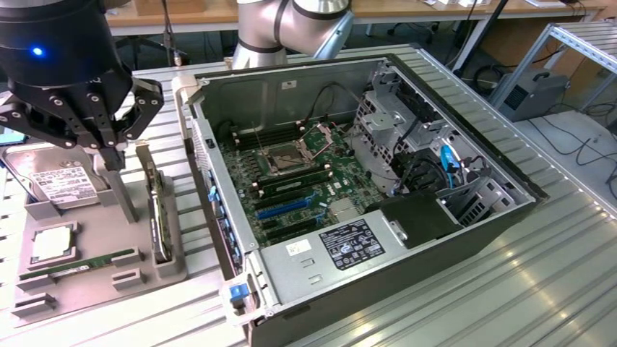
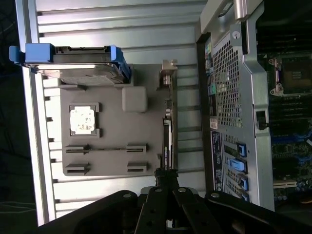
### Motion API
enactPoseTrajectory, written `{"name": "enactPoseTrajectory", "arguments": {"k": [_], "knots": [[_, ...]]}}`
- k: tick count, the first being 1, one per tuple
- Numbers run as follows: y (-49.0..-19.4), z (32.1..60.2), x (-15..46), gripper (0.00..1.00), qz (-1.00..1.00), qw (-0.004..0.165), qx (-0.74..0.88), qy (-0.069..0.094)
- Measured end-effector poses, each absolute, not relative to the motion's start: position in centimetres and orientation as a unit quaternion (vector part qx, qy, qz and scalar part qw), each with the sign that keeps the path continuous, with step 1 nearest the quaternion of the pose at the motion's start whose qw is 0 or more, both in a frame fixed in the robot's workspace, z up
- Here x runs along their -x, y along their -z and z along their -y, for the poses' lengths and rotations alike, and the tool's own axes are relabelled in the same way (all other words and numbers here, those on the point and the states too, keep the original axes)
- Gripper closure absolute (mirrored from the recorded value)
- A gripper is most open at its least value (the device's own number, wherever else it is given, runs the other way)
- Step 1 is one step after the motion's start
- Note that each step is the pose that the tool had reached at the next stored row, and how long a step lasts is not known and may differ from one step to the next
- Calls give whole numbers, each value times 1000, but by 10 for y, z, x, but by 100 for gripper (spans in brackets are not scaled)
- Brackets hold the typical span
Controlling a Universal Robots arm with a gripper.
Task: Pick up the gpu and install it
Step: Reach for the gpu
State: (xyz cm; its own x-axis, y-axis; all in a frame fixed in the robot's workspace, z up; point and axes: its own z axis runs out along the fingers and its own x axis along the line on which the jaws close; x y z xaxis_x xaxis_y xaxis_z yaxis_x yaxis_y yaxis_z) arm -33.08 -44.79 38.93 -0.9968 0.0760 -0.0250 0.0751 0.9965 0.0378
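Note:
The gpu (image 1: 154, 210) is a thin black card standing on edge in a slot of the grey parts holder (image 1: 92, 285), beside the open computer case (image 1: 289, 83). From the wrist view the gpu (image 2: 167, 131) is a narrow dark strip with its silver bracket at the far end. My gripper (image 1: 108, 148) hovers above the holder with its fingers shut and nothing between them. In the wrist view my gripper (image 2: 165, 174) sits just over the near end of the card. The motherboard (image 1: 289, 181) lies exposed in the case, with blue slots (image 1: 285, 208).
The holder (image 2: 117, 126) also carries a hard drive (image 1: 58, 181) with a white label, a processor chip (image 1: 50, 246), a green RAM stick (image 1: 82, 264) and a grey upright post (image 1: 121, 191). The case wall (image 2: 234, 97) stands close beside the gpu. Ribbed metal table all around.

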Motion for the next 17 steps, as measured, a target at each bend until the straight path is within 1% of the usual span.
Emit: {"name": "enactPoseTrajectory", "arguments": {"k": [17], "knots": [[-389,462,331,89,-999,13,-38,-15]]}}
